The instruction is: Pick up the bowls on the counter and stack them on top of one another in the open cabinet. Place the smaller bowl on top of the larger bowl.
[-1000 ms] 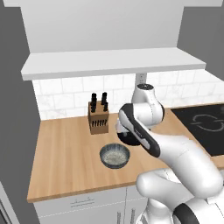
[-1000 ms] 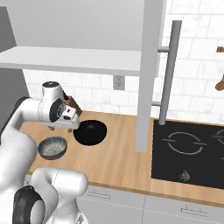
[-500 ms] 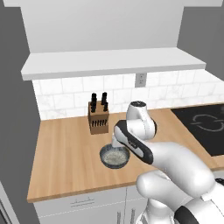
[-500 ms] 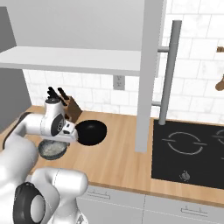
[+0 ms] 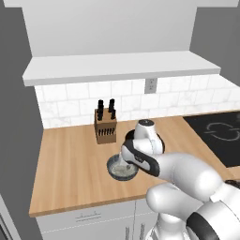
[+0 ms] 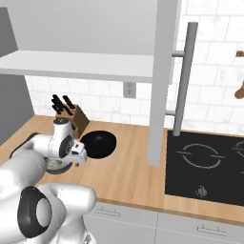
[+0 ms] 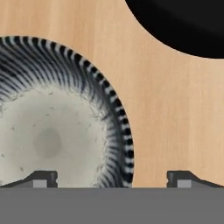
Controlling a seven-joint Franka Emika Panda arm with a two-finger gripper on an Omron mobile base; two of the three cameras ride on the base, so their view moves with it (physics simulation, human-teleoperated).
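Wooden table point(image 7: 166, 118) carries the smaller bowl point(image 7: 52, 127) upright, mouth up, left of the larger bowl point(image 7: 183, 22), the tool point(image 7: 111, 177) spread apart straddling its rim.

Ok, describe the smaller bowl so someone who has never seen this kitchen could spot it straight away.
Find the wooden counter under the open cabinet, then the knife block by the tiled wall. In front of it, nearer the counter's edge, sits the smaller bowl, under the robot's hand. Unlike the larger bowl beside it, glossy black, this one is grey with a pale speckled inside and a striped rim.

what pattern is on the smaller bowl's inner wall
Dark and pale radial stripes around a pale speckled bottom on the smaller bowl; clearest in the hand view.
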